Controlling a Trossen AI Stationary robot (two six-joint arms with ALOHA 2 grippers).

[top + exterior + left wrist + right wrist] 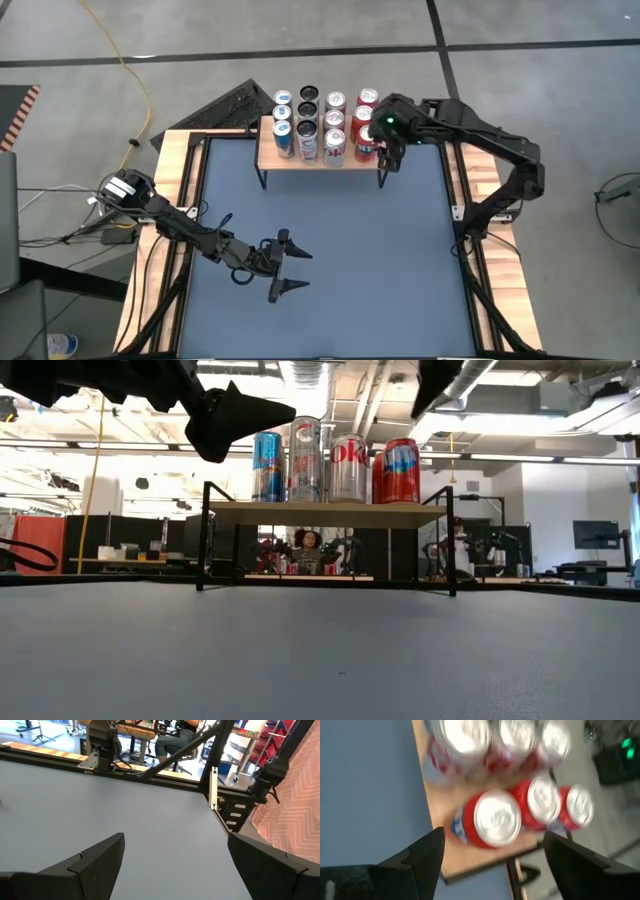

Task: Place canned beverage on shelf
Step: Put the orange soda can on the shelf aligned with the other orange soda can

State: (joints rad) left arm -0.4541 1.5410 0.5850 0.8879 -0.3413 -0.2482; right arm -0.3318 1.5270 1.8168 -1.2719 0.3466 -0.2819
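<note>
The shelf (300, 163) is a small rack with a light wooden top (330, 508) on thin black legs at the table's far side. It carries several upright cans in rows: blue-and-white, silver, white-and-pink and red. My right gripper (385, 150) hangs open above the shelf's right end, tipped downward. A red-and-blue can (490, 820) stands upright on the shelf's near right corner, below and between its spread fingers, untouched. My left gripper (288, 268) waits open and level over the table's middle left, holding nothing.
The blue table surface (360, 260) lies in front of the shelf, inside a wooden frame (172, 200). A dark keyboard-like panel (225, 108) lies behind the shelf's left end. Beyond the far edge, a seated person (308, 548) and other robot stations show.
</note>
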